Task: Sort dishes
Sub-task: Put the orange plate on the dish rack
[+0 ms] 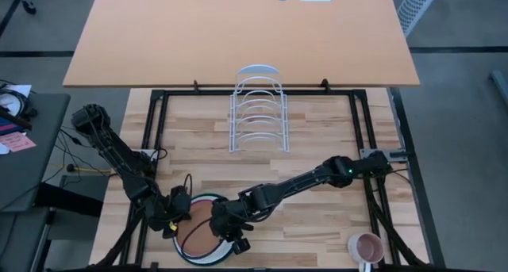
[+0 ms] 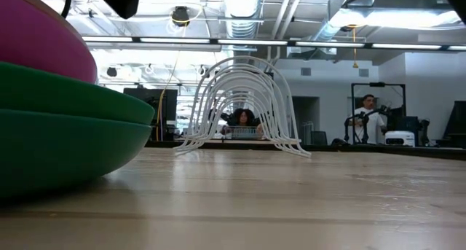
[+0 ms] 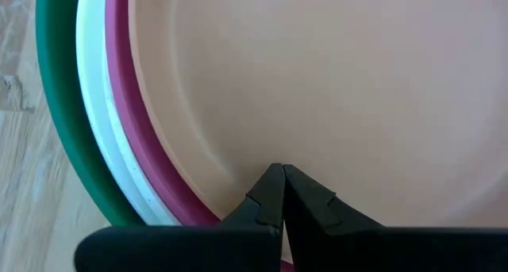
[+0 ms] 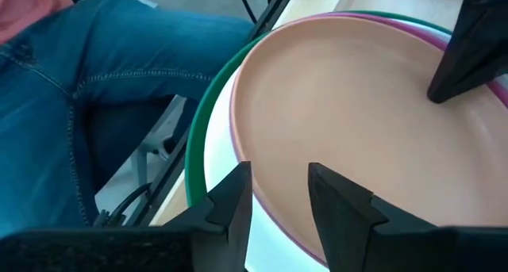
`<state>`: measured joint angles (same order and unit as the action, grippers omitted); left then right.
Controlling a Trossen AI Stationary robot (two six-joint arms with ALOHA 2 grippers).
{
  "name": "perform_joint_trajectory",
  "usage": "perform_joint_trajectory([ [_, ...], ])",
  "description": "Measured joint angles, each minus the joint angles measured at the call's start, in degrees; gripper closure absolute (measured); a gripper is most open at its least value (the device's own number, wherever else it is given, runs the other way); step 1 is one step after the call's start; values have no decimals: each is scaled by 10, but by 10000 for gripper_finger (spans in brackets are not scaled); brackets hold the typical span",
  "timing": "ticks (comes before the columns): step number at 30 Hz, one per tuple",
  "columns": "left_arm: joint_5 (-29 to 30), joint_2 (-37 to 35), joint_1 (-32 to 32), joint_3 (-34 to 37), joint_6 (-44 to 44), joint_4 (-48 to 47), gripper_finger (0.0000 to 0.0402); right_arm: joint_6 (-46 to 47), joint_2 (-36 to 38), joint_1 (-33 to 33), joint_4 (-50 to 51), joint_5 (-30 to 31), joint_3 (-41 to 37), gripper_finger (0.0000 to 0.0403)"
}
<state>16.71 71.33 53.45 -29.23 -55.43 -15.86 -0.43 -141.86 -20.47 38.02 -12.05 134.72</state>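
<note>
Bright, even ceiling lights (image 2: 240,42) glare in the low view; nearby plates (image 2: 51,126) look perhaps blurred.

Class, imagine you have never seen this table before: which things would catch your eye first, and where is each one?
The nested stack of plates at the table's near edge stands out: the terracotta plate on top, inside magenta, white and dark green rims. Both grippers meet there: the left gripper, shut, presses its tips on the terracotta plate, while the right gripper hovers above the stack with partly open jaws. A white wire rack stands at the far side, a pink mug at the near right corner.
</note>
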Motion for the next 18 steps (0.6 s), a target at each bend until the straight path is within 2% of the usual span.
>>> perform_joint_trajectory([
  [7,0,0,0,0,1,0,402,0,0,0,12,-2,0,287],
  [18,0,0,0,0,2,1,401,-9,-29,7,-3,-49,0,288],
])
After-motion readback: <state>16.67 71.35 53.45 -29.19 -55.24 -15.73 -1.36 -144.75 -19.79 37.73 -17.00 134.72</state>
